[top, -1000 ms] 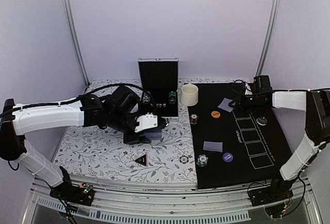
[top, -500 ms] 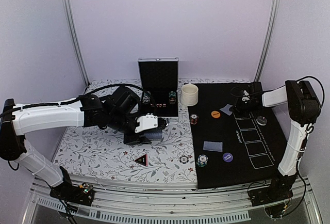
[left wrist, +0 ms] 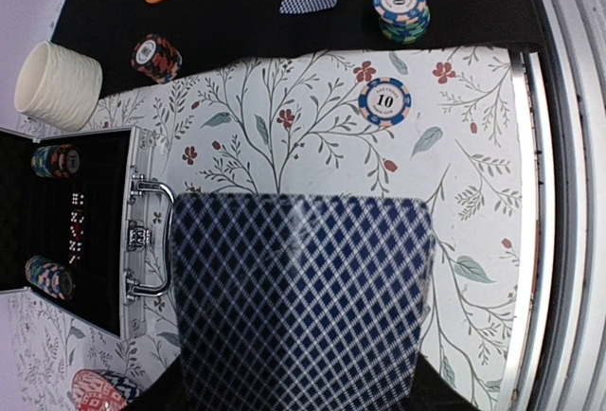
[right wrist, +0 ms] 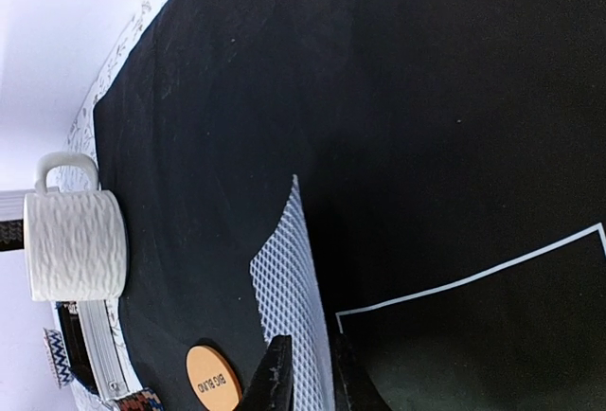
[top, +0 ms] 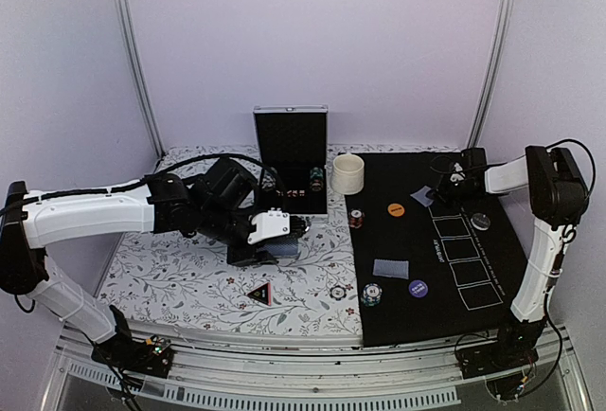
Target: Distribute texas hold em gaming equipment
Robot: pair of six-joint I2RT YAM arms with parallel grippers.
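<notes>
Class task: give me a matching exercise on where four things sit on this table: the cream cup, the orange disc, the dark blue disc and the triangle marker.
1 cream cup
2 orange disc
3 dark blue disc
4 triangle marker

A on the floral cloth
B on the black mat, near half
C beside the open case
D on the black mat, far half

Pairs: 1-C, 2-D, 3-B, 4-A

Left arm [top: 85,217]: white tubular links, black joint housings, black cable [top: 194,159] draped along forearm. Left hand [top: 284,229]: black body, white finger block. Right arm [top: 542,269]: same white links, black elbow, thin black wire [top: 566,144] arching above. Right hand [top: 438,193]: black, dark tapered fingertips [right wrist: 273,378]. Left base [top: 137,352]: black, small green light. Right base [top: 488,359]: black.
</notes>
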